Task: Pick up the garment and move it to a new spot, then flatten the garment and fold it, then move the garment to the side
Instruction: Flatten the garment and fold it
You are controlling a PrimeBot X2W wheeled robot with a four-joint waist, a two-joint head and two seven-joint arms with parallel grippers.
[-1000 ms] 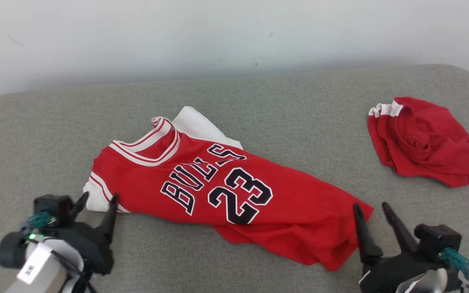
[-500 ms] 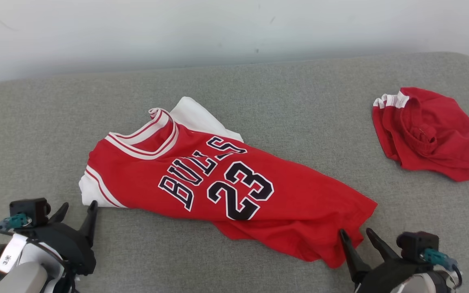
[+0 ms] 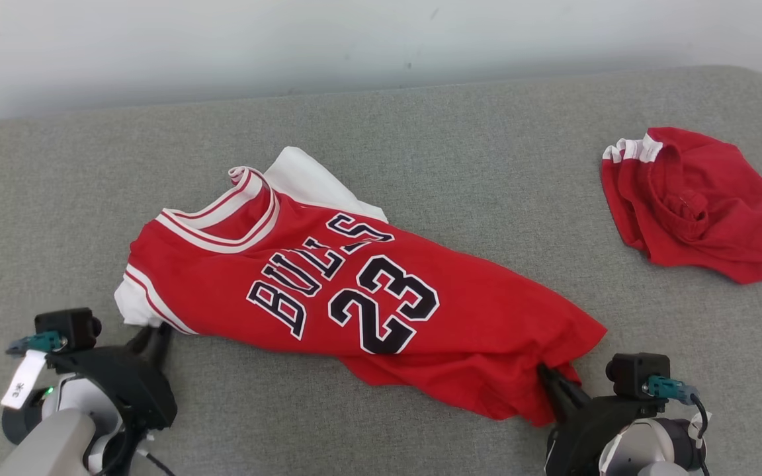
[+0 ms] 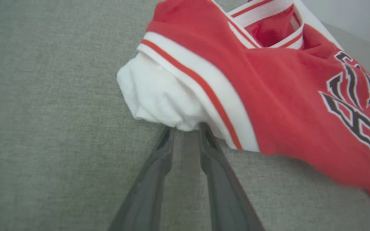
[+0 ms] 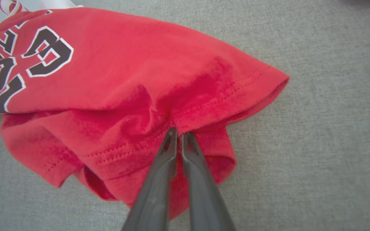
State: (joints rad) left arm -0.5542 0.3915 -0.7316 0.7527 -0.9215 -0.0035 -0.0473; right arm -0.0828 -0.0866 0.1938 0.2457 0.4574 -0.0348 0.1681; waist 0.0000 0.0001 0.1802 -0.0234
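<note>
– Both claws have narrowed onto the jersey point(image 3: 354, 297) since a sec ago; back then they stood wide at its two ends. Cam's tipped too, so ignore the whole-pic shift.
– Right claw point(image 5: 178, 131) now?
– Fingers nearly together, pinching the red hem. Cloth puckers right at the tips in the wrist view.
– Left claw point(image 4: 186, 128)?
– Tips are against the white sleeve wad under the striped armhole. Gap btw the fingers shows bare bench point(image 3: 57, 198). Can't tell if it's got hold of cloth or not.
– Where's the jersey?
– Mid bench, lying diagonal: collar toward the back left, hem toward the front right. Front side up, "BULLS 23" readable, lower part rumpled. White cloth pokes out by the collar & at the left armhole.
– Anything else?
– Crumpled red shirt point(image 3: 692, 205) w/ white-striped trim near the back right corner, well apart from the jersey. Pale wall point(image 3: 381, 46) behind the back edge.
</note>
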